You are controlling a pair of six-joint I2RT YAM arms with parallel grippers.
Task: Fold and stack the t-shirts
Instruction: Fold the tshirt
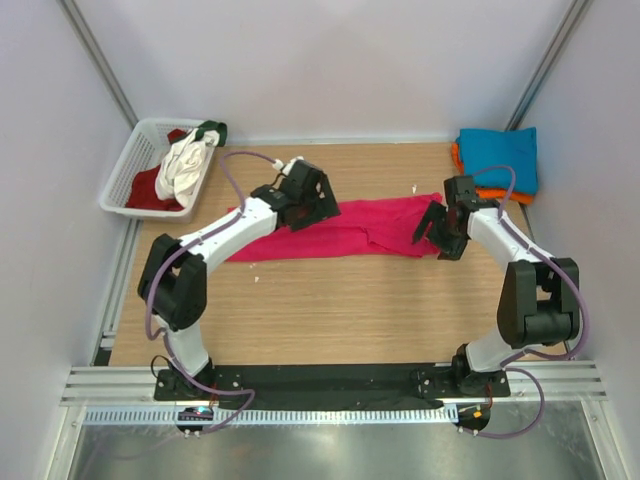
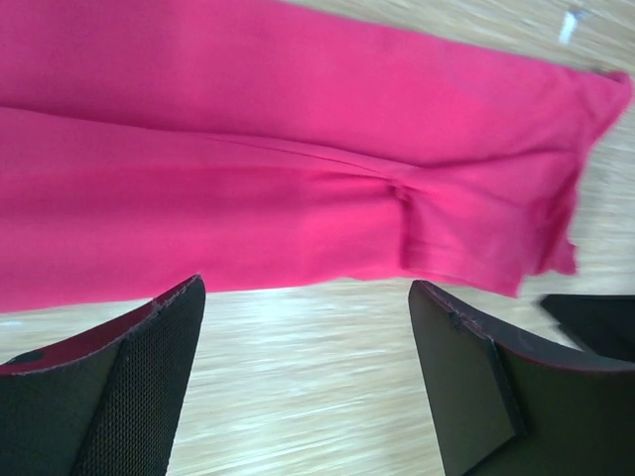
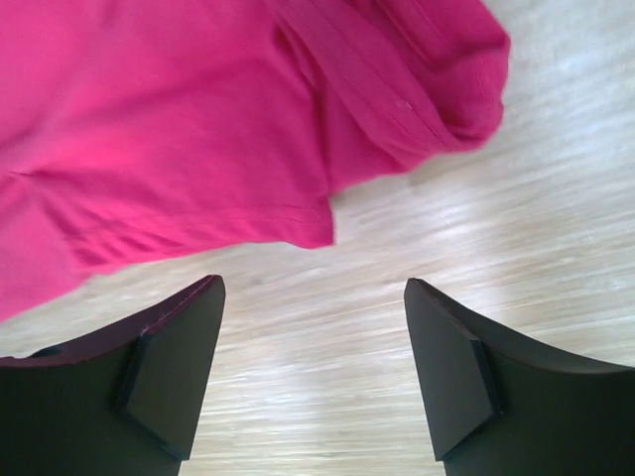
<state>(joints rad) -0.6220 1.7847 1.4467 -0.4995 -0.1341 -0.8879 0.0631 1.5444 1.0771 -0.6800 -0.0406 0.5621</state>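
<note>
Shirt, top view: magenta-pink t-shirt (image 1: 350, 228) lies as a long strip mid-frame on the wooden table (image 1: 330, 310).
Grippers, top view: left gripper (image 1: 318, 205) at the strip's left part, right gripper (image 1: 432, 228) at its right end.
Left wrist view: jaws wide, empty; shirt fills upper frame.
Right wrist view: jaws wide, empty; shirt hem upper left.

pink t-shirt (image 1: 340, 228): soft matt cloth | table (image 1: 330, 310): smooth pale wood grain | basket (image 1: 122, 180): white plastic lattice
</note>
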